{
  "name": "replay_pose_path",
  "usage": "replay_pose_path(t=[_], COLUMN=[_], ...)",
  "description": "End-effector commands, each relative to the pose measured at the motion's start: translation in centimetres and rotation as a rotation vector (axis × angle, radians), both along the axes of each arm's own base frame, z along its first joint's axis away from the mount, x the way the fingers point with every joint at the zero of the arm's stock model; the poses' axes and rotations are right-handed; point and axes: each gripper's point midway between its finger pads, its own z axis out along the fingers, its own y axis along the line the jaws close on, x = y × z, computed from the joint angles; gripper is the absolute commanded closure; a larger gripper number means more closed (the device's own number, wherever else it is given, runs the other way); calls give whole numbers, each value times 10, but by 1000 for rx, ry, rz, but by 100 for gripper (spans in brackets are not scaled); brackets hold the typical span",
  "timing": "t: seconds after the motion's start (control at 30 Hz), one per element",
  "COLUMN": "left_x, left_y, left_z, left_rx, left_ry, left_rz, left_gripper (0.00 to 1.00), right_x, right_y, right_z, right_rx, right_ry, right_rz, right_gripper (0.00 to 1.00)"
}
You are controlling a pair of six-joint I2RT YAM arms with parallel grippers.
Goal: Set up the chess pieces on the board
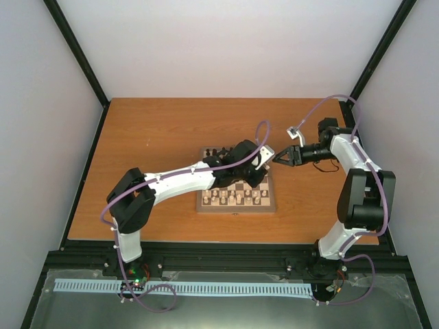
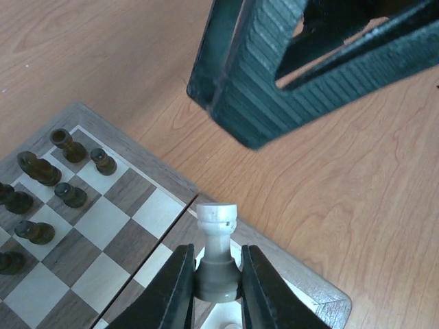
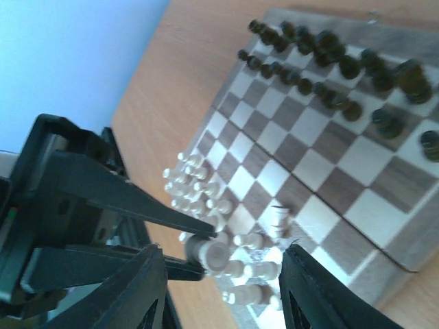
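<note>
1. Broadly, the orange-brown table (image 1: 151, 137) fills the overhead view. The left arm (image 1: 178, 181) reaches across it from the near left, and the right arm (image 1: 357, 178) bends in from the right.
2. Near the table's middle lies the board (image 1: 236, 209), its sides square to the table edges.
3. Dark pieces (image 1: 216, 152) line the far rows and cream pieces (image 1: 236, 197) crowd the near rows. The overhead view shows only these two bands. The right wrist view shows single figures, the cream ones bunched unevenly.
4. The right gripper (image 1: 281, 157) points left toward the board's far right corner. Its jaws stand wide apart with nothing between them, which is plain from its own wrist camera.
5. The left gripper (image 2: 218, 257) meets it over that corner, its jaws narrowed onto a cream rook (image 2: 217, 226) and pinching the base.
6. The rook's long axis runs across the left fingers. Its crenellated top points toward the ribbed fingers of the right gripper.
7. In the left wrist view the rook shows full side-on, with the board's border beneath it. In the right wrist view it is nearly end-on, a pale round face. Overhead, the rook is hidden by the arms.
</note>
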Motion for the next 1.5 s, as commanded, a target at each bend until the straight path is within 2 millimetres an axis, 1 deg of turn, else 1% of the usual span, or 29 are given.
replay_pose_path(t=[0.0, 0.17, 0.33, 0.4, 0.57, 0.7, 0.9, 0.93, 0.97, 1.07, 1.13, 1.2, 1.3, 1.37, 1.47], left_x=[1, 0, -1, -2, -2, -1, 5, 6, 7, 7, 5, 0, -7, -13, -21], left_y=[-7, -6, -6, -6, -5, -4, 1, 2, 4, 9, 15, 26, 48, 64, 77], left_z=[32, 33, 36, 37, 39, 39, 38, 39, 39, 38, 42, 51, 72, 82, 101], left_rx=[-85, -91, -101, -106, -109, -108, -98, -97, -95, -81, -77, -82, -66, -46, -62], left_ry=[-51, -53, -52, -52, -56, -58, -69, -71, -72, -61, -36, -5, 32, 74, 143], left_rz=[-34, -34, -34, -37, -36, -27, 18, 26, 35, 62, 89, 128, 193, 219, 234], left_gripper=[85, 85, 85, 85, 85, 85, 83, 81, 77, 57, 50, 45, 37, 33, 30], right_x=[-14, -22, -24, -25, -26, -26, -27, -26, -25, -21, -17, -12, -9, -11, -19], right_y=[18, 27, 31, 32, 35, 35, 35, 34, 34, 32, 27, 20, 11, 5, 2], right_z=[14, 12, 4, 1, 0, 0, 0, 0, 0, -2, -6, -7, -5, -4, -10], right_rx=[109, 130, 127, 127, 140, 143, 137, 134, 130, 92, 24, -50, -149, -205, -282], right_ry=[45, 76, 98, 108, 125, 128, 120, 114, 108, 85, 42, -25, -136, -198, -272], right_rz=[64, 91, 99, 101, 107, 107, 105, 104, 102, 83, 63, 40, 17, 13, 39], right_gripper=[53, 54, 55, 56, 66, 76, 85, 86, 86, 88, 88, 88, 88, 88, 88])
